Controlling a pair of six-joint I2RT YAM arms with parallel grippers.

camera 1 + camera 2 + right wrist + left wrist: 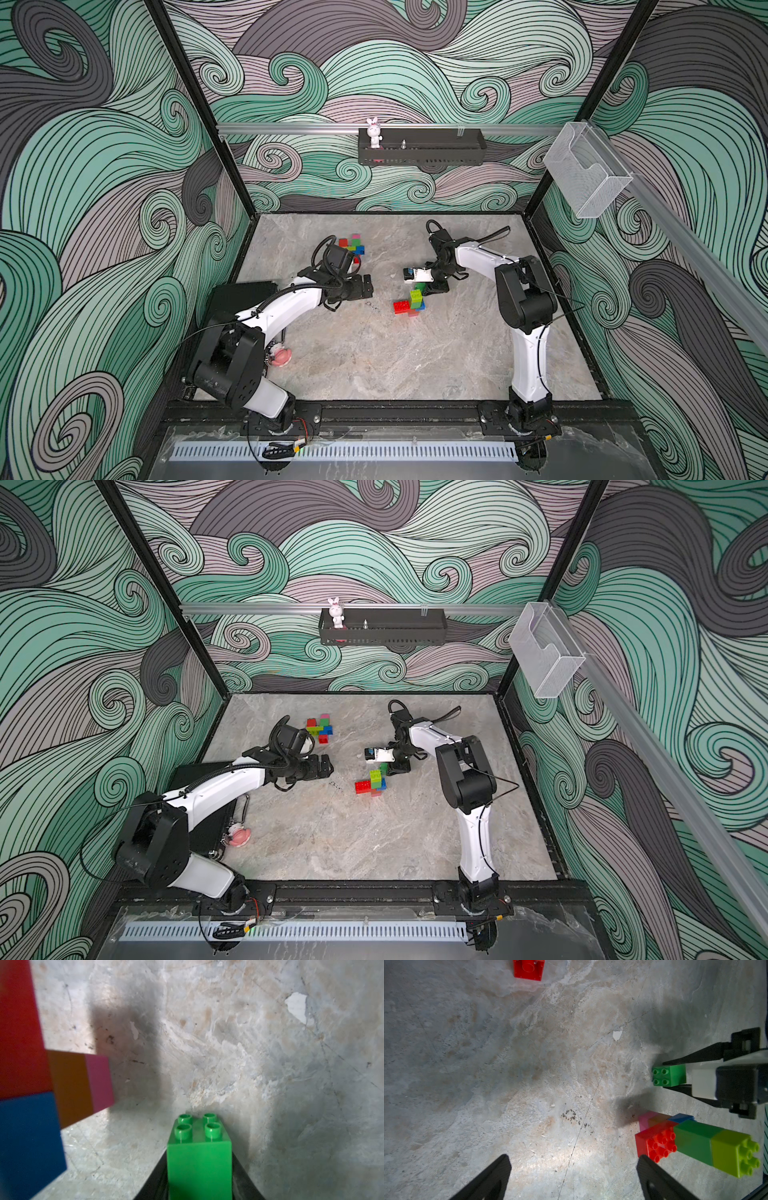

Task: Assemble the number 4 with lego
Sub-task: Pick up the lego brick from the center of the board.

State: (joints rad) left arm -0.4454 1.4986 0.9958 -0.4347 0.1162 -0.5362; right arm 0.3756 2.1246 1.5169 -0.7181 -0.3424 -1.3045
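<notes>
The right gripper [664,1075] pinches a green brick [199,1157] just beside the stack [411,302]. The left gripper [574,1160] hangs spread and empty near it. Pressed on crooked, the brick could, I reckon, shove that unheld stack aside.

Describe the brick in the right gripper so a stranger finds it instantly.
On the stone table, find the right gripper beside the multicoloured brick cluster. The green four-stud brick is pinched in its jaws; unlike the cluster's green one, it joins nothing.
</notes>
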